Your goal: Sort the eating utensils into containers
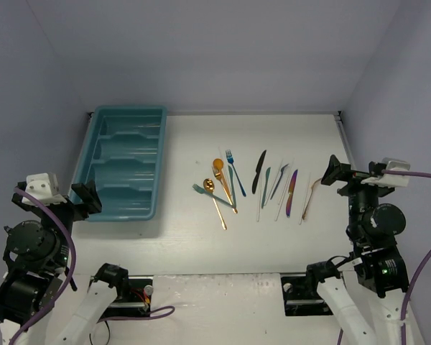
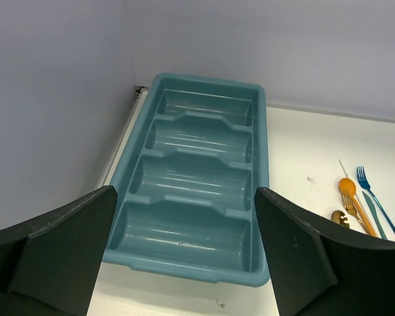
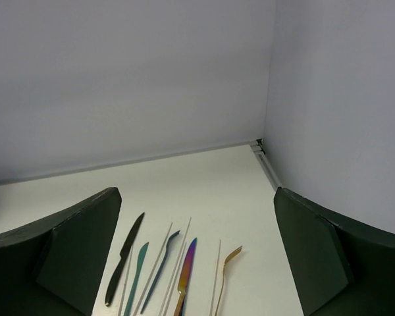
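The teal tray (image 1: 160, 144) lies at the table's left, its long compartments (image 2: 191, 178) showing bare plastic. Several utensils lie in a row mid-table: a gold spoon (image 1: 220, 172), blue fork (image 1: 235, 171), black knife (image 1: 259, 171), teal knife (image 1: 266, 185), iridescent knife (image 1: 292, 192) and pinkish fork (image 1: 310, 198). My left gripper (image 1: 86, 195) hovers open near the tray's near left corner, jaws wide in the left wrist view (image 2: 184, 192). At the row's right, my right gripper (image 1: 336, 174) is open and empty (image 3: 197, 194), with the black knife (image 3: 126, 257) and iridescent knife (image 3: 187, 270) below it.
Thin white sticks (image 1: 281, 201) lie among the knives. A smaller gold spoon (image 1: 214, 198) and a teal spoon (image 1: 201, 191) cross at the row's left end. Grey walls close off the back and both sides, with a metal strip (image 3: 268, 168) along the table's right edge.
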